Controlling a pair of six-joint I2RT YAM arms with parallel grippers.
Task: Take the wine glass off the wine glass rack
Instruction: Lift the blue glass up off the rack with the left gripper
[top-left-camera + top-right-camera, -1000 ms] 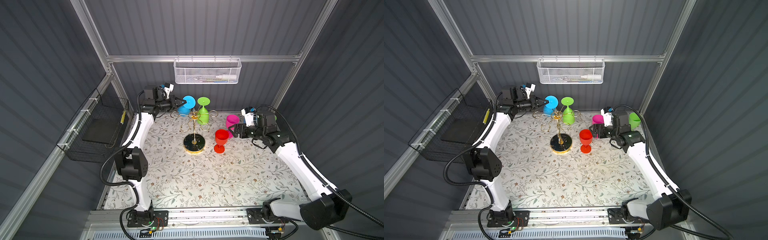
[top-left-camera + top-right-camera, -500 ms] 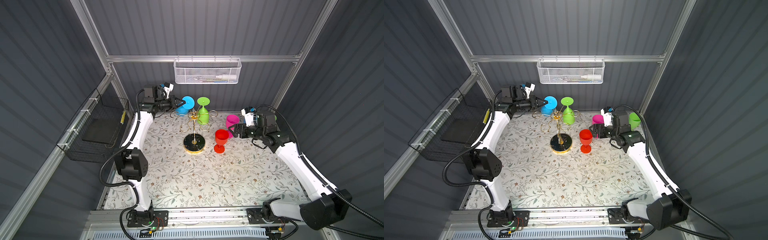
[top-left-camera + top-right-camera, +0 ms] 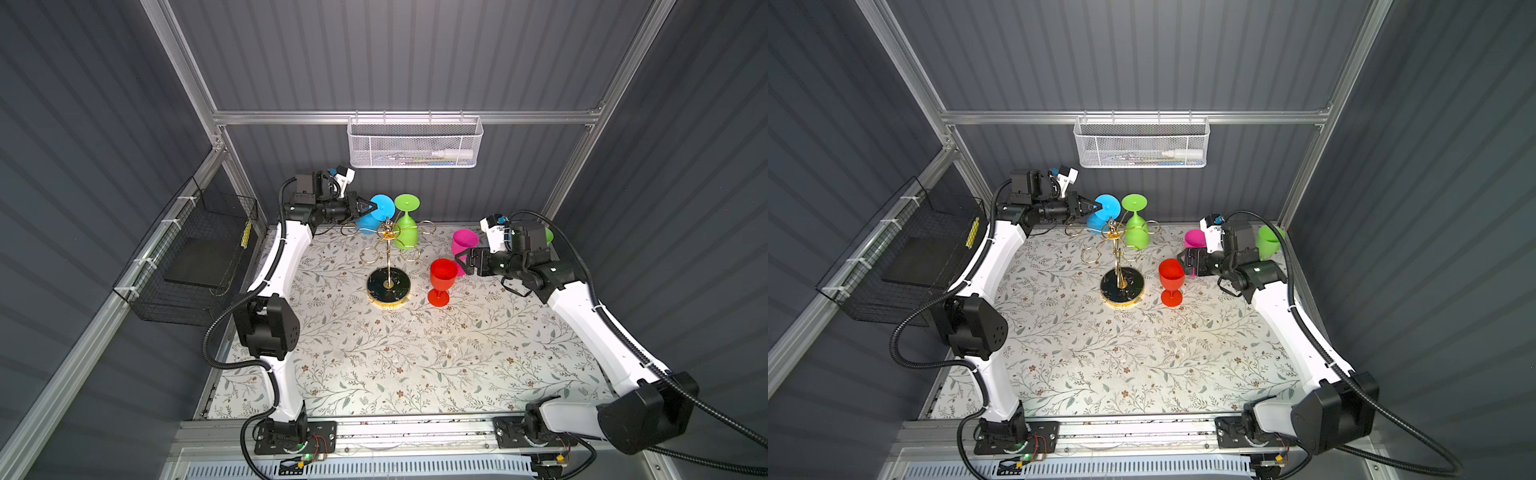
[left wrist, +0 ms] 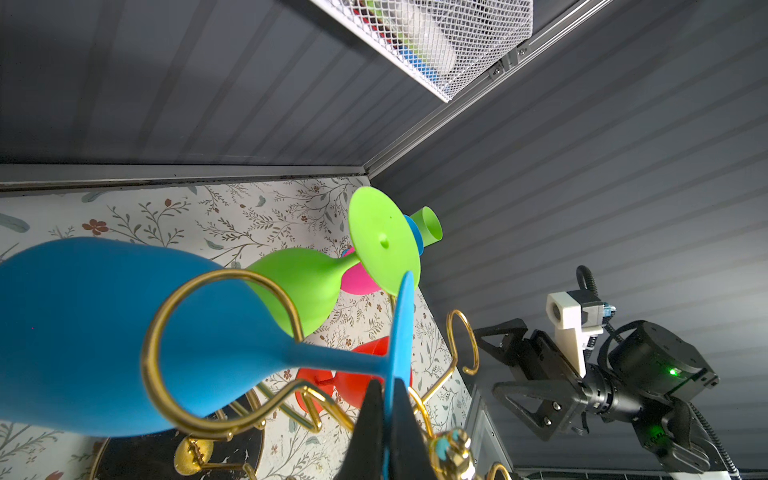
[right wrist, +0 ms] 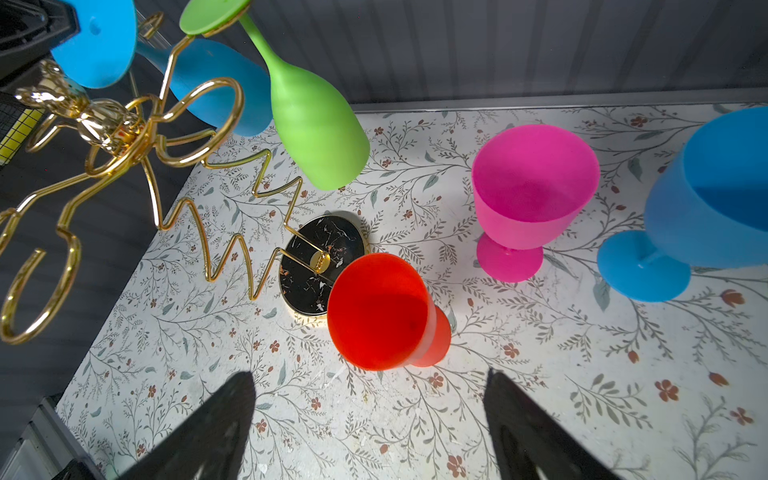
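L gripper (image 3: 366, 206) clamped tight on foot disc of blue wine glass (image 3: 383, 208); in L wrist view fingertips (image 4: 368, 424) sit either side of disc edge. Glass is foot-up, bowl down & tilted, at back-left of the wine glass rack (image 3: 388, 286), up by its top loops. A gold loop crosses in front of bowl, can't tell if stem is inside a loop or clear of it. Green wine glass (image 3: 406, 232) hangs upside down from rack just beside blue one. Rack stands upright at mid-back of floral table (image 3: 415, 365), black gold-rimmed base flat on it. R gripper (image 3: 460, 262) jaws spread wide, holding nothing, pointed at red glass (image 3: 442, 272), near but not touching. Red glass upright just R of rack base, pink glass (image 3: 464, 243) upright behind it. Blue goblet (image 5: 706, 199) & green cup (image 3: 1268, 241) further R near back wall
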